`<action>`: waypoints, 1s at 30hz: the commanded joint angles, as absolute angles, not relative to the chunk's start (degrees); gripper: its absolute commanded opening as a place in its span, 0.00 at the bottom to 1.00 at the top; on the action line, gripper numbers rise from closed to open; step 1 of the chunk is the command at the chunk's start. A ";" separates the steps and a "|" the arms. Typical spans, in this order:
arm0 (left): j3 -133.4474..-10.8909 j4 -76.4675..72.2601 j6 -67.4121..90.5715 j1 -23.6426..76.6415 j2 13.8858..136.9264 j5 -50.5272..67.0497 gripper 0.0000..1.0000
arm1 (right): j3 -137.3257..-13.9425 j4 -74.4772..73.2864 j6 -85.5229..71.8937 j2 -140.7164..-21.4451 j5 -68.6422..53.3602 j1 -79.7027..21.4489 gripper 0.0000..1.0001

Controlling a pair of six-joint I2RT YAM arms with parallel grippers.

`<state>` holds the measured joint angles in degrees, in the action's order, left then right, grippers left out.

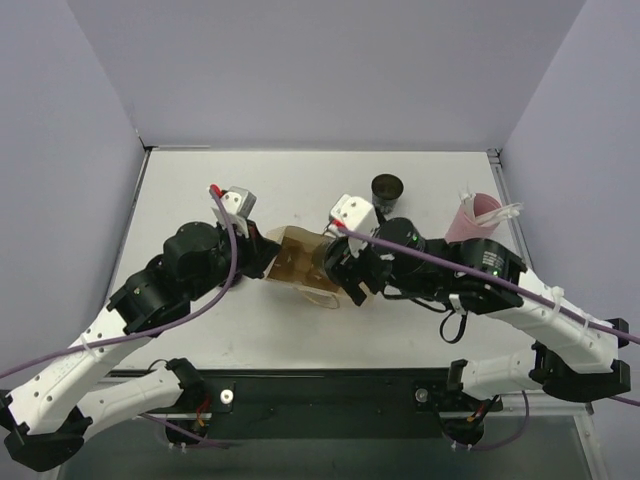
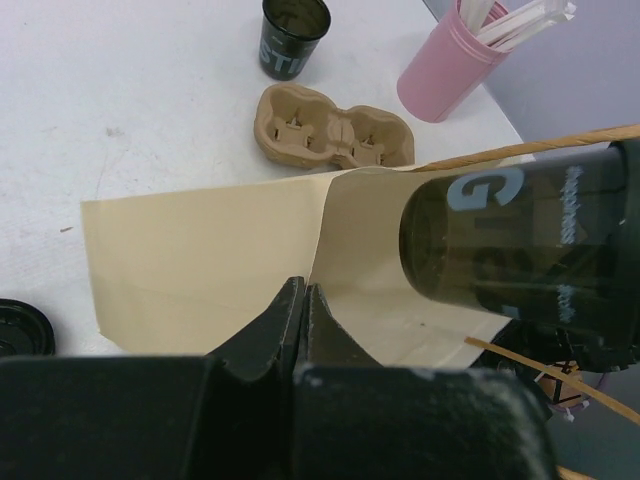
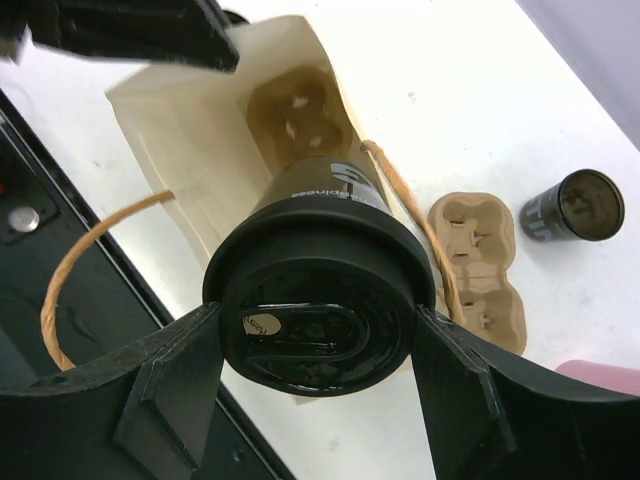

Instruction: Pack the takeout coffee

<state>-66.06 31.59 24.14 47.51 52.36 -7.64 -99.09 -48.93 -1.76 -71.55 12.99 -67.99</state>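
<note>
Gripping a black takeout coffee cup with a black lid [image 3: 320, 200] around its lidded end, the right gripper [image 3: 315, 325] has its fingers spread wide against the cup's sides. The cup is tilted, with its base pointing down into the open mouth of a brown paper bag with twine handles [image 2: 200, 260]. The bag stands upright near the middle of the white bench [image 1: 250, 180], between the two arms. From the left, the left gripper [image 2: 305, 305] has its fingers pressed together, pinching the bag's edge at the mouth. Inside the bag, beyond the cup's base, sits a moulded brown pulp cup carrier [image 3: 295, 105]. A loose black lid [image 2: 18, 328] rests on the bench beside the bag, at the left edge of the left wrist view. Farther back, a second pulp cup carrier [image 2: 335, 130] lies flat on the bench just beyond the bag. Behind it stands an open-topped black cup [image 1: 387, 187], upright and apart from the carrier. At the far right stands a pink cylindrical holder [image 1: 472, 218] filled with paper-wrapped straws.
</note>
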 commanded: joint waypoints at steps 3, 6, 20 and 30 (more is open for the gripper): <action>-59.69 23.83 23.82 47.29 45.97 -4.31 0.00 | -90.72 -48.08 1.06 -71.10 22.59 -76.63 0.44; -56.08 22.07 23.21 47.37 43.86 -2.38 0.00 | -88.60 -47.11 1.93 -71.89 24.69 -79.35 0.44; -48.43 20.92 21.80 47.29 38.76 1.76 0.00 | -77.97 -35.17 18.01 -72.07 29.63 -79.81 0.45; -44.22 21.80 25.65 47.37 36.66 0.44 0.00 | -75.14 -32.96 22.32 -72.15 22.15 -76.30 0.45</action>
<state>-46.19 23.38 22.48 47.51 38.28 0.32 -74.00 -34.61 18.65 -72.95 23.92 -78.00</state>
